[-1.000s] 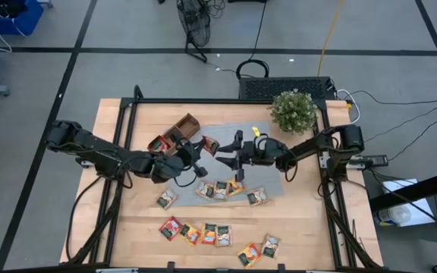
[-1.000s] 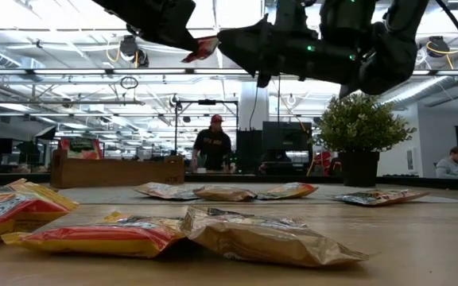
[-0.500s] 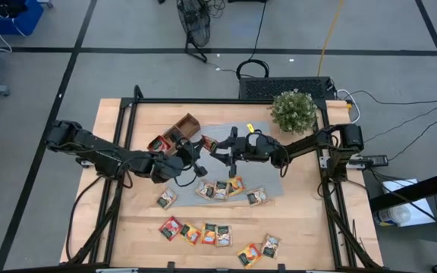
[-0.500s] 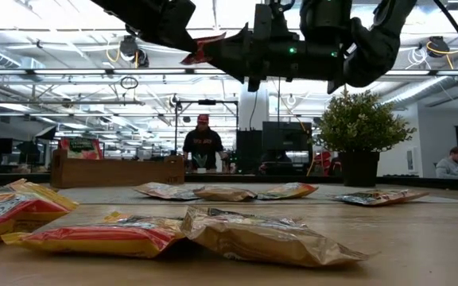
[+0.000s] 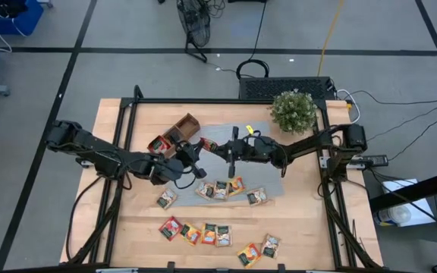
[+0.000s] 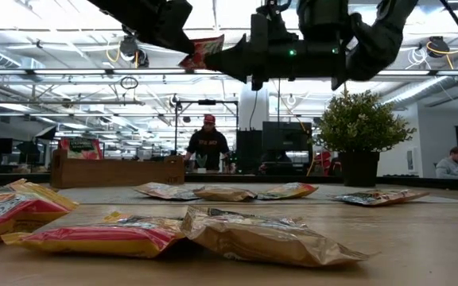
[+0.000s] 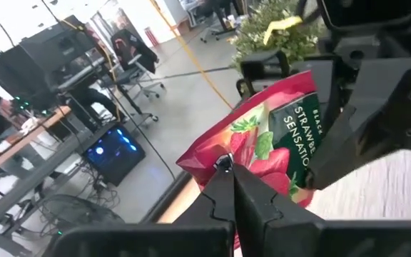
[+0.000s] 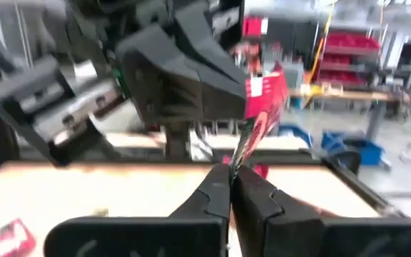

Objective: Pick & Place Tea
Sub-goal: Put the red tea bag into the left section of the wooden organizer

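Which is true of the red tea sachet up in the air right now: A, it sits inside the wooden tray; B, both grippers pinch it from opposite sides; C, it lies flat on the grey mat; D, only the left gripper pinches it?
B: the red tea sachet hangs above the table, with the left gripper and the right gripper both shut on it from opposite sides.

Red tea sachet point(image 7: 277, 143) pinched by left gripper point(image 7: 227, 175) fingers, right gripper point(image 7: 377, 107) pinching its other edge

A red strawberry tea sachet point(image 7: 273, 153) hangs in the air above the worktop point(image 5: 302, 220), pinched at opposite edges by both jaws. The other sachets point(image 5: 217, 189), red, orange, yellow and green, lie flat on the worktop in loose rows nearer the front edge.
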### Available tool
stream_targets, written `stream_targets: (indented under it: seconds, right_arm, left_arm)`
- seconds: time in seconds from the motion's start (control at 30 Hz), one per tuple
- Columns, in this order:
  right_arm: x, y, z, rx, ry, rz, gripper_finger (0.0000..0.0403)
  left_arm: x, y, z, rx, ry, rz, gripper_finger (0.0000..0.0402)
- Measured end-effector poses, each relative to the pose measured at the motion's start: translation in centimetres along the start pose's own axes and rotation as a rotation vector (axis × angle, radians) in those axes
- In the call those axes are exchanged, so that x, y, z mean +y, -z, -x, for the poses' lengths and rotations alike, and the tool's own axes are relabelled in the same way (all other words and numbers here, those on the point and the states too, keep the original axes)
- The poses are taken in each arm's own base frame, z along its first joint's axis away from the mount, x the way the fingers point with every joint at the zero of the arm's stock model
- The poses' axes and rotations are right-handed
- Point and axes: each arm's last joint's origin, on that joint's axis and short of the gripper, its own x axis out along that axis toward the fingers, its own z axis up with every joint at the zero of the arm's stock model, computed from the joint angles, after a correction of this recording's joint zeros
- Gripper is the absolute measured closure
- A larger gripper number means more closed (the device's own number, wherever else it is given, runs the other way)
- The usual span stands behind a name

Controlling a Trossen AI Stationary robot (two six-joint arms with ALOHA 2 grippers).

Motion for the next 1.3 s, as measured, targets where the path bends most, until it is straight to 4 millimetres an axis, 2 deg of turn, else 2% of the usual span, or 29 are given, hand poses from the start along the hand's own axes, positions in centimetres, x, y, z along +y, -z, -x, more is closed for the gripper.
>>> stream_targets:
  seconds: [0.17, 0.3, 0.4, 0.53, 0.6, 0.7, 0.83, 1.07, 1.17, 1.3]
  right_arm:
    - [0.9, -1.6, 1.5, 0.307, -0.009, 0.084, 0.0402]
    - [1.6, -4.7, 3.0, 0.575, -0.061, 0.113, 0.0402]
    - [2.1, -6.6, 3.7, 0.815, -0.141, 0.073, 0.0402]
    - [2.9, -8.1, 3.5, 1.026, -0.202, 0.03, 0.0403]
    - [3.4, -8.0, 3.3, 1.097, -0.255, 0.006, 0.0403]
    - [4.2, -7.0, 2.7, 1.135, -0.329, -0.032, 0.0403]
    - [4.7, -6.1, 2.2, 1.151, -0.346, -0.026, 0.0403]
    - [4.8, -6.3, 1.1, 1.043, -0.358, -0.01, 0.0403]
    - [4.8, -6.4, 0.9, 1.027, -0.356, -0.009, 0.0403]
    - [4.8, -6.6, 0.7, 0.992, -0.357, -0.007, 0.0403]
  left_arm:
    - [-0.2, 0.3, 0.2, 0.018, 0.036, -0.015, 0.0375]
    - [-0.6, 0.3, 0.6, 0.012, 0.064, -0.019, 0.0361]
    - [-0.7, 0.2, 0.5, 0.005, 0.138, 0.042, 0.0358]
    - [-0.7, -0.3, -0.6, -0.005, 0.497, 0.23, 0.0361]
    - [-0.3, -0.4, -1.6, 0.017, 0.714, 0.36, 0.036]
    - [0.1, -0.3, -3.0, 0.065, 0.934, 0.497, 0.0343]
    - [-0.8, -0.1, -3.6, 0.068, 1.057, 0.539, 0.0289]
    - [-2.5, 1.1, -4.7, 0.103, 1.062, 0.543, 0.0173]
    - [-2.9, 1.5, -5.1, 0.11, 1.049, 0.543, 0.015]
    - [-2.9, 1.5, -5.2, 0.094, 1.031, 0.539, 0.0147]
